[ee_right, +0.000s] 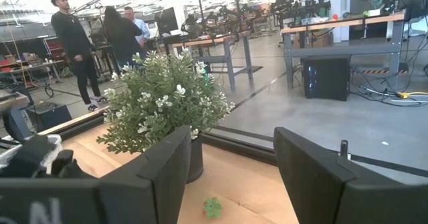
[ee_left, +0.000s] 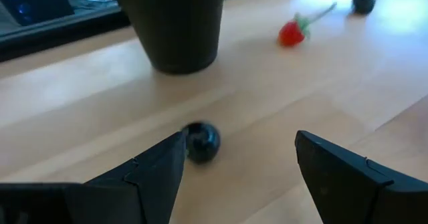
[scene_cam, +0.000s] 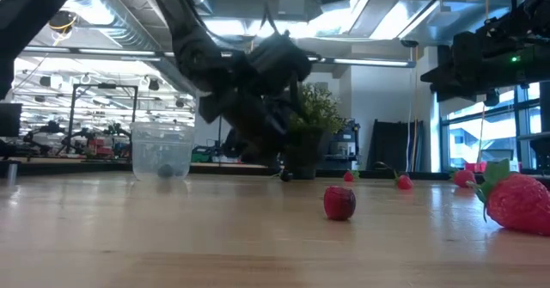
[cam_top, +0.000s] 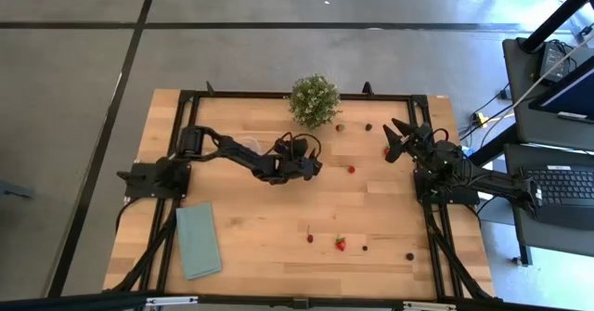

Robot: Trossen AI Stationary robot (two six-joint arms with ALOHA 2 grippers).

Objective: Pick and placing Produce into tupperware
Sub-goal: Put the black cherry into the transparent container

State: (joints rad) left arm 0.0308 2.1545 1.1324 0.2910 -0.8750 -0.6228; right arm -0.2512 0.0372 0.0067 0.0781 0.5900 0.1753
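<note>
My left gripper [ee_left: 241, 144] is open and low over the table's middle [cam_top: 311, 167], just near of the potted plant. A dark round berry [ee_left: 200, 142] lies on the wood between its fingers, close beside one fingertip [ee_left: 175, 147]. The clear cup [scene_cam: 161, 150] stands upright on the table beside the left arm [cam_top: 249, 145], with something dark at its bottom. Red pieces [cam_top: 351, 169] [cam_top: 341, 244] and dark berries [cam_top: 409, 255] lie scattered on the wood. My right gripper [cam_top: 394, 136] hovers open near the table's right edge, touching nothing. My left gripper has one fingertip [ee_left: 175, 147] right beside the dark berry [ee_left: 200, 142], which rests on the table. I cannot tell whether the finger touches it. The other finger stands well apart from it.
The bushy potted plant [cam_top: 314, 100] stands at the far edge, its dark pot [ee_left: 177, 23] just beyond my left fingers. A teal cloth [cam_top: 199, 239] lies flat at the near left. A strawberry [ee_left: 291, 33] and another dark berry [ee_left: 363, 1] lie to the right of the pot. People stand in the room behind.
</note>
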